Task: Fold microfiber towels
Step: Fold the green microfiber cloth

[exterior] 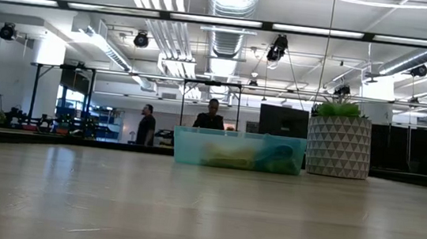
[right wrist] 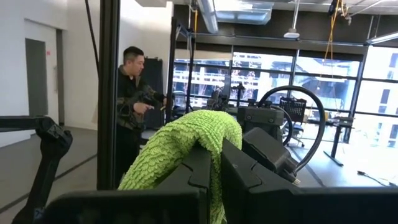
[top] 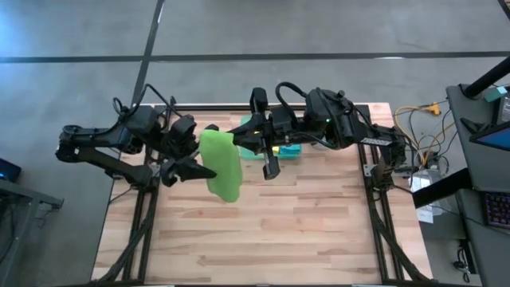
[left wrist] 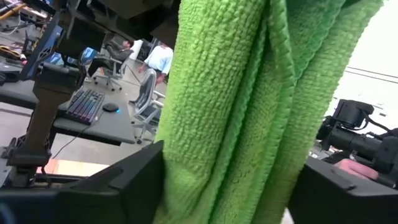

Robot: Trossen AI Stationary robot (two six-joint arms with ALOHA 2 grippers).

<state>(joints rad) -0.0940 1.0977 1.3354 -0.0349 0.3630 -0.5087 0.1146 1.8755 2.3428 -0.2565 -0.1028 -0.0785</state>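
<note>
The lime green towel [top: 221,163] hangs above the table [top: 279,231], stretched between your two arms. Your right gripper [right wrist: 215,163] is clamped tight on its top edge. Your left gripper [left wrist: 230,180] has its fingers [left wrist: 134,180] apart on either side of the hanging cloth, not visibly pinching it. The tray [exterior: 238,150] sits at the far edge, holding other towels.

Lime-green looped-pile towel [top: 221,163]; pale wood-plank tabletop [top: 263,231]; translucent teal tray [exterior: 239,150] with yellow and green inside; white planter [exterior: 339,146] patterned in grey triangles; dark arms.
</note>
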